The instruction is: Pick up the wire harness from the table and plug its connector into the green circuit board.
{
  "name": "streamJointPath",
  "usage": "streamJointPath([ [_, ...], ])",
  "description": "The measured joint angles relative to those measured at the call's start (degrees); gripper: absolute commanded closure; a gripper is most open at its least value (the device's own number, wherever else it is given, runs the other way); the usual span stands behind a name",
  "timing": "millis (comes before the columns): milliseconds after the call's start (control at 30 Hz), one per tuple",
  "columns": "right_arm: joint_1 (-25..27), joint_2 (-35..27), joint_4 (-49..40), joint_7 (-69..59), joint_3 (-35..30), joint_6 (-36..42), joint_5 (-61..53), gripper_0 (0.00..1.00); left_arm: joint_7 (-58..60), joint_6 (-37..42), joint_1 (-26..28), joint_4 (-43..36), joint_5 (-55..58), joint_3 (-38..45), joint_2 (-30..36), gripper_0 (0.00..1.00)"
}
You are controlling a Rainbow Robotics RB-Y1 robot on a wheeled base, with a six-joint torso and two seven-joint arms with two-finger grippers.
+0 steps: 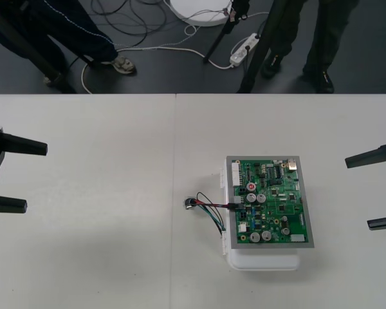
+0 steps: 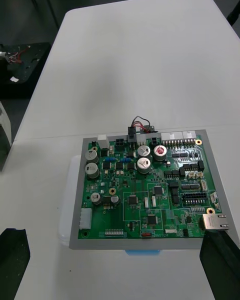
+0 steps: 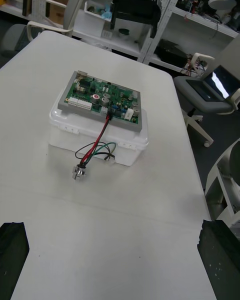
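Note:
The green circuit board (image 1: 271, 201) sits on its white base (image 1: 264, 261) right of the table's middle. The wire harness (image 1: 211, 208) has its black plug (image 1: 234, 206) seated in the board's left edge. Its red, black and green wires (image 3: 98, 147) droop down the base's side to the table, where the round metal socket (image 3: 78, 173) lies. The plug (image 2: 132, 132) stands in the board's far edge in the right wrist view. My left gripper (image 1: 5, 175) is open at the table's left side. My right gripper (image 1: 381, 191) is open at the right side. Both hold nothing.
The white table (image 1: 96, 161) has a seam running down its middle. Dark floor with cables and a power strip (image 1: 242, 50) lies beyond the far edge. Bare table surrounds the board on all sides.

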Motion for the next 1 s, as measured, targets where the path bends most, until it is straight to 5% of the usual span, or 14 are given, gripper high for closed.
streamJointPath([
  [1000,-0.76,1.55,-4.67,-7.57,-3.05,-2.0,3.55,0.0,0.0,-0.14,-0.52,-0.2,0.31,0.05,0.39,0.0],
])
